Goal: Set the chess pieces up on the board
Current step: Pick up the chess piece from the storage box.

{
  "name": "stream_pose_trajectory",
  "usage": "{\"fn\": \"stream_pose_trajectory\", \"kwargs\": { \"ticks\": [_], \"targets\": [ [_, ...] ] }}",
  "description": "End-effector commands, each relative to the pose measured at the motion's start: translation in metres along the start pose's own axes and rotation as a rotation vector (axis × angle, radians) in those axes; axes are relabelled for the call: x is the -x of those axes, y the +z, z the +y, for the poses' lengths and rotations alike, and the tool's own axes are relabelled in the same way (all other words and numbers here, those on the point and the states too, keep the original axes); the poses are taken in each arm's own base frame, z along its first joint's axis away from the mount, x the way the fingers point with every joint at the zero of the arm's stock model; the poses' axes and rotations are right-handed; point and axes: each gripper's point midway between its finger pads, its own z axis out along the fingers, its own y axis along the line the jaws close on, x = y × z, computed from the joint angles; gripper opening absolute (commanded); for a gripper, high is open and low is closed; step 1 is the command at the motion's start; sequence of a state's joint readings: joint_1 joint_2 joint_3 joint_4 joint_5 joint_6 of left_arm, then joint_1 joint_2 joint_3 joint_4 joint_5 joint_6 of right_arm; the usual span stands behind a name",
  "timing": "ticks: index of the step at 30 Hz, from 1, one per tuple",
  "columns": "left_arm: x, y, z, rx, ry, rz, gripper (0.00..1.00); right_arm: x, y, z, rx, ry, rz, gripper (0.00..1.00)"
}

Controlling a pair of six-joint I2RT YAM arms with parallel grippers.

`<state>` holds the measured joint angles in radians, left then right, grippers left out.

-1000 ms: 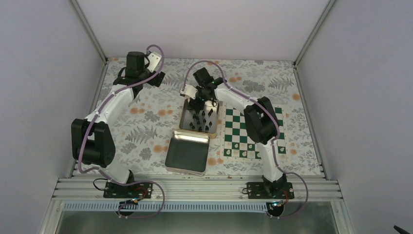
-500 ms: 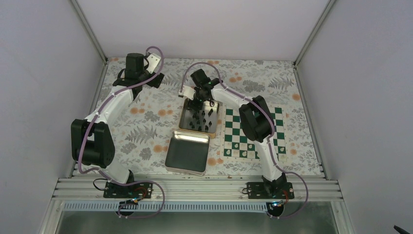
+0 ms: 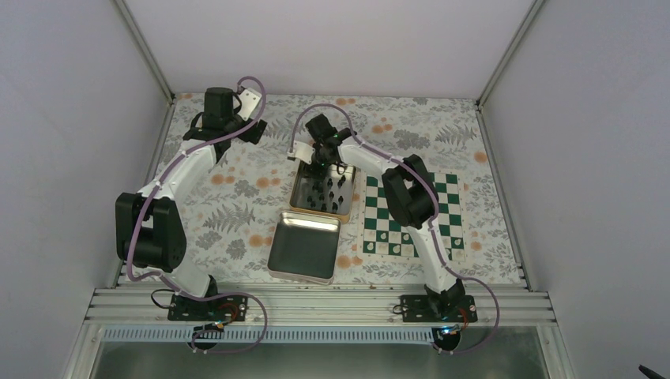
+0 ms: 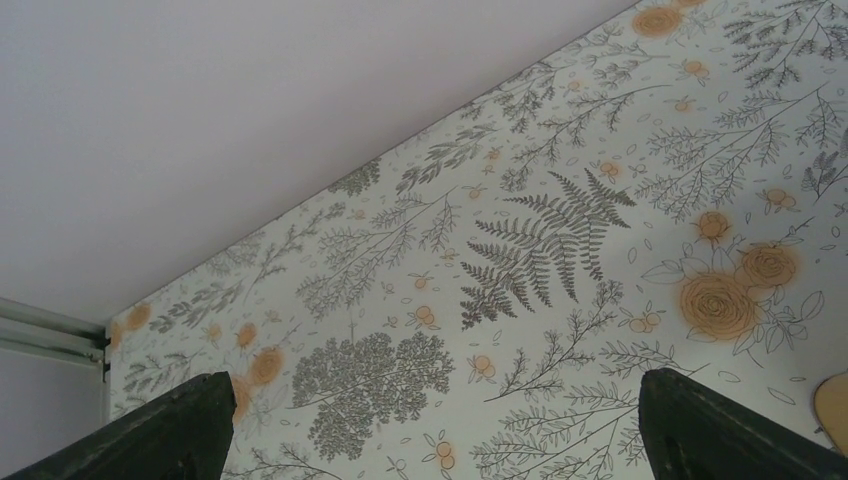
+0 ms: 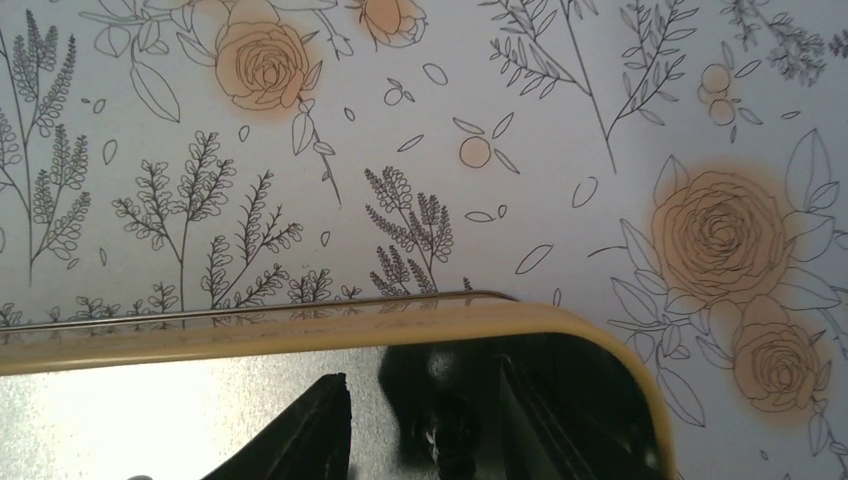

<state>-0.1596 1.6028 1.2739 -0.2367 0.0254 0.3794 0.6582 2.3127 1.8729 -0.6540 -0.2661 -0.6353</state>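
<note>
Several black chess pieces [image 3: 328,189] lie in an open metal tin [image 3: 296,197] left of the board [image 3: 379,229], which has green and white squares. My right gripper [image 3: 322,162] reaches into the tin's far end. In the right wrist view its jaws [image 5: 425,400] stand open and narrow around one black piece [image 5: 450,440], with a gap still showing beside the left finger [image 5: 320,430]. The tin's yellow rim [image 5: 300,335] crosses that view. My left gripper [image 3: 254,129] hovers at the far left, wide open [image 4: 432,378] and empty over the flowered cloth.
A second shallow tin [image 3: 304,246] lies in front of the first, near the table's front edge. Small white pieces [image 3: 391,241] stand on the board's near rows. The right arm's elbow [image 3: 407,197] hangs over the board. Walls close in the table on three sides.
My right gripper has lowered into the tin's far end while its jaws narrowed around a black piece. The left arm has not moved.
</note>
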Motion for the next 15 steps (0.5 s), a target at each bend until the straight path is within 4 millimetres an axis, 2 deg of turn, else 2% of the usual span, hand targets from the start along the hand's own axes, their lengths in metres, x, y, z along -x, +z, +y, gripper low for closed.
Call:
{"fn": "stream_pose_trajectory", "kwargs": {
  "ticks": [1, 6, 11, 15],
  "targets": [
    [0.0063, -0.0033, -0.0020, -0.021, 0.009, -0.030, 1.00, -0.0013, 0.0050, 0.0020, -0.003, -0.015, 0.025, 0.39],
    [0.0082, -0.0042, -0.0047, -0.040, 0.009, -0.035, 1.00, -0.0059, 0.0034, 0.0051, -0.002, -0.013, 0.033, 0.36],
    [0.0099, -0.0055, -0.0059, -0.051, 0.006, -0.036, 1.00, -0.0106, 0.0044, 0.0060, -0.004, -0.010, 0.047, 0.24],
    [0.0104, -0.0077, -0.0056, -0.049, 0.008, -0.039, 1.00, -0.0060, 0.0020, 0.0041, -0.010, -0.007, 0.034, 0.18]
  ]
}}
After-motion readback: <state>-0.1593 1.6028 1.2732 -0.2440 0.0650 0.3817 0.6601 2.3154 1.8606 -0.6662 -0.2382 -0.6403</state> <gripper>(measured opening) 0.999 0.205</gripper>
